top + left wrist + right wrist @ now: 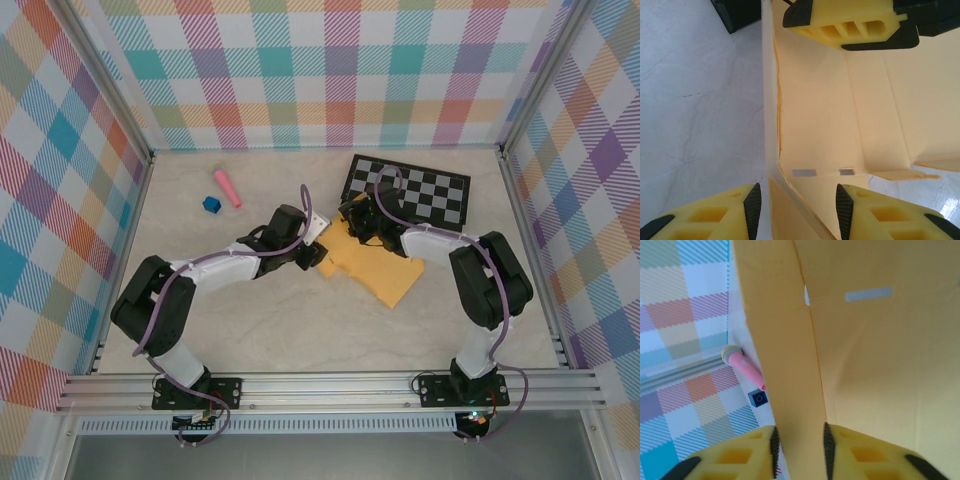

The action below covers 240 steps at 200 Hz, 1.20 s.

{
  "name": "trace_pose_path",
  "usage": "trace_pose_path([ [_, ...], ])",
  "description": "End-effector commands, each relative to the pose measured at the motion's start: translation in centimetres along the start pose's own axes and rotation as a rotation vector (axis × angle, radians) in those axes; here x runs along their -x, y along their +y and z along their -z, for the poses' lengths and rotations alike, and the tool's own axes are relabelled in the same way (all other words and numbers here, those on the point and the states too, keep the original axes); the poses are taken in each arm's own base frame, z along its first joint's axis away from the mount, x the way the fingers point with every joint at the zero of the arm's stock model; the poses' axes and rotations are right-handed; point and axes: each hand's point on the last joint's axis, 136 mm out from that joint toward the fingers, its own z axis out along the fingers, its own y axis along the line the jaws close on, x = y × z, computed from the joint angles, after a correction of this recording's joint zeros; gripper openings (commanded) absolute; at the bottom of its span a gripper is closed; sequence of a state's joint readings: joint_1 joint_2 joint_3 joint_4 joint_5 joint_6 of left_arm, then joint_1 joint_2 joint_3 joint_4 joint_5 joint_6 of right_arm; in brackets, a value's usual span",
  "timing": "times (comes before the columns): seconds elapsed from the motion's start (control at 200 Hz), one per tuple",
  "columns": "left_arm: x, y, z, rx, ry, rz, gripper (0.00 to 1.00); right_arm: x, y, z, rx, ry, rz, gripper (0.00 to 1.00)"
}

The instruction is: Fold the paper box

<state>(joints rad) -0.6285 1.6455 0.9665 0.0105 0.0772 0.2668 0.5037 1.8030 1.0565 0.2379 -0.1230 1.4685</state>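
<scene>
The paper box (385, 272) is a yellow-orange die-cut sheet lying mid-table, its left part folded up. My left gripper (318, 256) is at the sheet's left edge. In the left wrist view it (797, 202) stands open, and a raised flap of the paper box (815, 125) runs slantwise through the gap without being pinched. My right gripper (357, 226) is at the sheet's far edge. In the right wrist view it (800, 447) is closing on an upright strip of the paper box (785, 365), not yet pinched. One right finger (850, 25) shows above the sheet.
A black-and-white checkered board (420, 190) lies just behind the sheet. A pink toy microphone and a small blue block (210, 205) sit at the back left, also seen past the strip (742, 366). Plaid walls enclose the table.
</scene>
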Motion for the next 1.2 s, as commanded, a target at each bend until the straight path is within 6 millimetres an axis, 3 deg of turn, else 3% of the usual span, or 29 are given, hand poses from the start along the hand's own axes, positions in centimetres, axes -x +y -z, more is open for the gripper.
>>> trace_pose_path([
  [0.0, 1.7, 0.2, 1.3, 0.032, -0.065, -0.036, 0.45, -0.1, 0.1, 0.0, -0.005, -0.005, -0.013, 0.23],
  [0.195, 1.7, -0.2, 1.5, 0.008, -0.061, -0.036, 0.46, -0.1, 0.1, 0.1, -0.006, -0.011, -0.021, 0.19],
  [0.295, 1.3, -0.3, 1.4, -0.016, -0.038, 0.03, 0.58, -0.1, 0.2, 0.2, -0.005, -0.011, -0.012, 0.18],
  [0.355, 0.9, 0.0, 1.3, -0.051, -0.024, 0.121, 0.67, -0.2, 0.2, 0.4, -0.011, -0.009, -0.017, 0.3],
  [0.42, 0.3, 0.9, 1.3, -0.066, -0.014, 0.248, 0.7, -0.3, -0.2, 0.6, -0.049, -0.003, -0.031, 0.47],
  [0.575, 0.6, 3.5, 2.8, -0.064, -0.076, 0.529, 0.76, -0.4, -0.6, 0.8, -0.126, -0.007, -0.011, 0.63],
  [0.675, 0.9, 3.9, 4.3, -0.089, -0.119, 0.653, 0.78, -0.7, -1.1, 1.0, -0.27, 0.014, -0.001, 0.7],
  [0.685, 1.0, 3.9, 4.4, -0.091, -0.125, 0.664, 0.79, -0.8, -1.9, 1.0, -0.305, 0.022, -0.005, 0.7],
  [0.695, 1.0, 4.0, 4.6, -0.091, -0.131, 0.672, 0.79, -0.9, -1.2, 1.1, -0.309, 0.026, -0.004, 0.71],
  [0.705, 0.9, 4.1, 4.7, -0.09, -0.135, 0.68, 0.79, -1.1, -2.2, 1.2, -0.353, 0.039, -0.014, 0.72],
  [0.765, 0.5, 4.5, 5.4, -0.08, -0.155, 0.721, 0.8, -1.7, -3.1, 1.4, -0.512, 0.082, -0.051, 0.73],
  [0.815, 0.1, 5.2, 6.0, -0.056, -0.168, 0.744, 0.8, -2.4, -2.6, 0.6, -0.547, 0.149, -0.022, 0.74],
  [0.93, -1.4, 6.9, 6.7, 0.017, -0.164, 0.775, 0.8, -3.5, -3.3, -1.0, -0.628, 0.215, -0.06, 0.73],
  [1.13, -2.9, 7.9, 7.5, 0.093, -0.142, 0.757, 0.8, -2.5, -3.2, -1.5, -0.687, 0.149, -0.024, 0.72],
  [1.195, -3.3, 7.8, 7.4, 0.1, -0.126, 0.745, 0.8, -2.4, -3.2, -1.6, -0.684, 0.143, -0.027, 0.67],
])
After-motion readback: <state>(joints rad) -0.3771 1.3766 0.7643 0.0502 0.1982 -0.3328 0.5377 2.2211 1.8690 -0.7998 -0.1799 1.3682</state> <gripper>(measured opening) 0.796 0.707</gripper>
